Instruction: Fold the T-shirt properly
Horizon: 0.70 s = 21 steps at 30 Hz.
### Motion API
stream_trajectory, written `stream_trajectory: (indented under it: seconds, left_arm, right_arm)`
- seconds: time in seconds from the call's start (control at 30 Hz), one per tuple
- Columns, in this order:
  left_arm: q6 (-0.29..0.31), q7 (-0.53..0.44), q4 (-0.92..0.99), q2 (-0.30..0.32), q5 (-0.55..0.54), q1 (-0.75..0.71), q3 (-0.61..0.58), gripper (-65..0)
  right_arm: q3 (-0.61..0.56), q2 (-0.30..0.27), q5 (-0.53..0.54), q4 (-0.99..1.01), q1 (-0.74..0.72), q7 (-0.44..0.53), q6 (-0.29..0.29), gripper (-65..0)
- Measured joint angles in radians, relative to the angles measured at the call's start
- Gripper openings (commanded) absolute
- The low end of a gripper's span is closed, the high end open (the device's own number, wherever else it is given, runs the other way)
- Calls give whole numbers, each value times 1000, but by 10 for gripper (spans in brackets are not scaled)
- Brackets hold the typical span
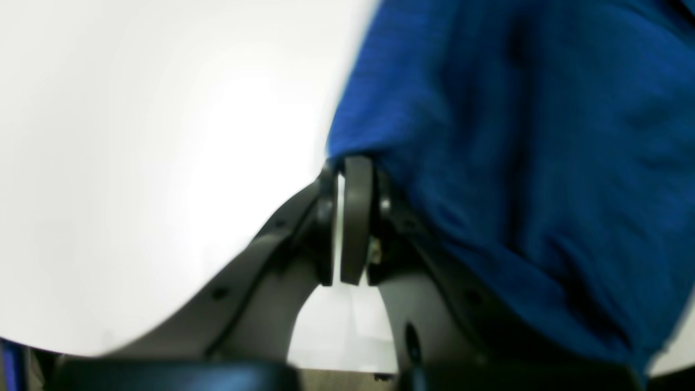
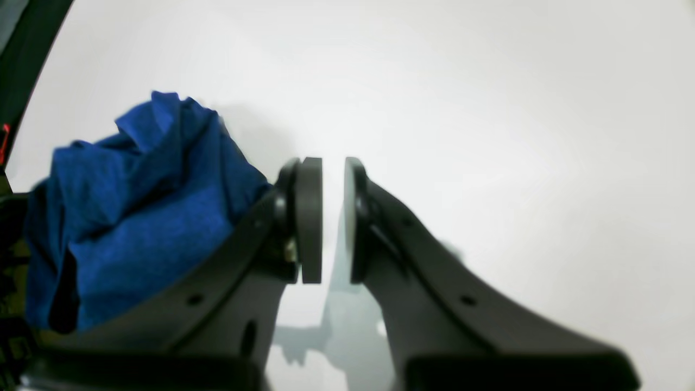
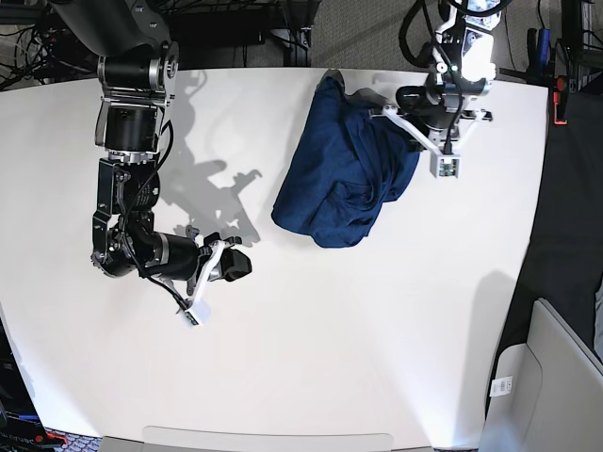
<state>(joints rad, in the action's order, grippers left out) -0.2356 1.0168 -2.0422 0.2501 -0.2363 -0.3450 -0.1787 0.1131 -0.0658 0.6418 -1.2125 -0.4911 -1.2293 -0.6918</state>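
The right gripper (image 2: 332, 220) hovers well above bare white table (image 2: 516, 136). Its pads stand a narrow gap apart, with tabletop visible between them; it holds nothing. In the base view this gripper (image 3: 226, 264) sits well apart from the garment, toward the table's near-left area.

The T-shirt (image 3: 349, 174) lies bunched in a crumpled heap on the far-right part of the table (image 3: 311, 358). It is not spread flat; layers overlap and no sleeve or collar can be told apart.

The left gripper (image 1: 350, 217) has its pads pressed together at the edge of the T-shirt (image 1: 516, 163). Fabric drapes from the fingertip area across the right finger, so the grip appears to be on a fold of cloth, though blur hides the exact contact. In the base view the left gripper (image 3: 415, 127) stands at the heap's far-right edge.

Handling judgement: the fabric looks thin, soft and light. It will sag and slide rather than hold shape, and layers may lift together. Take hold at a hem, shoulder seam or cuff edge, not mid-panel, and pinch a single layer.
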Motion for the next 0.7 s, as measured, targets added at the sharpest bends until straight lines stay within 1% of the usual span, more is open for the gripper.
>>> stream_trajectory:
  seconds: [0.1,0.17,0.23,0.33,0.4,0.43,0.47,0.53,0.6,0.67,0.7]
  left_arm:
    - [0,1,2,-2,-3,25,34,-648]
    - [3,-16,0,0,-2,36,42,-648]
    - [7,-19,-13,0,-2,32,42,-648]
    - [18,-20,-26,-3,-13,-21,36,-646]
    - [3,-9,-26,-5,-6,-53,7,-645]
    - [0,-18,-25,2,4,-58,-21,-645]
    - [8,-45,-25,6,-11,-57,-52,-644]
    - [16,-96,-25,-2,-10,-56,-98,-644]
    - [18,-114,-28,0,-13,-70,-128,-644]
    - [7,-138,-27,31,-10,-89,-158,-644]
    - [7,-164,-26,50,-10,-90,-174,-644]
  right_arm:
    - [0,7,-1,0,0,-1,0,-595]
    - [-2,13,-5,0,0,-2,0,-595]
    - [-36,28,-10,0,0,0,2,-595]
    - [-95,46,-10,2,0,-3,0,-595]
    - [-119,50,-4,2,0,0,0,-595]
    - [-121,50,-4,2,0,9,0,-594]
    - [-121,47,-5,2,0,27,0,-591]
    - [-121,43,-11,5,0,55,0,-563]
    - [-120,39,-8,32,-5,68,-1,-512]
    - [-120,39,-13,56,-3,66,0,-477]
    - [-121,40,-15,60,1,66,0,-474]
